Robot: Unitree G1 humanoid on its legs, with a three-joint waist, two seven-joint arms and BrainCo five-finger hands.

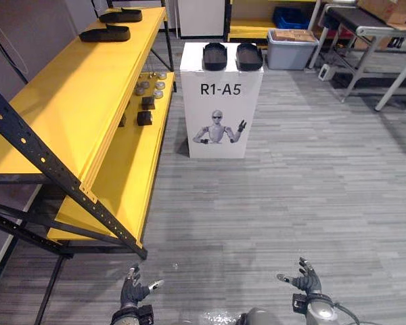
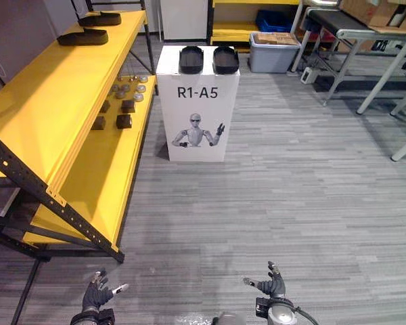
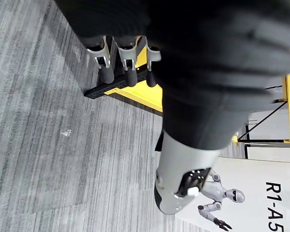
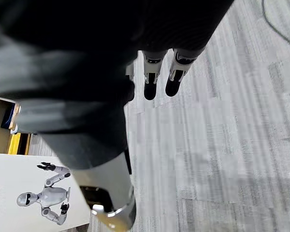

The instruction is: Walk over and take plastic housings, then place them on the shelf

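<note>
Left eye view: the first plastic housing (image 1: 215,56) and the second plastic housing (image 1: 249,56) lie side by side on top of a white pedestal (image 1: 221,108), well ahead of the fingers and touched by neither hand. Two dark pieces (image 1: 105,32) of similar shape rest on the top board of the yellow shelf (image 1: 68,108), far ahead and to the left of the left fingers; they are probably housings already placed. The left hand (image 1: 132,291) and right hand (image 1: 304,279) hang low over the floor (image 1: 291,189), fingers (image 3: 106,72) released, straight and holding nothing. Assessment: the walk to the pedestal is not complete; pick-up of both pedestal housings and their transfer to the shelf remain.
</note>
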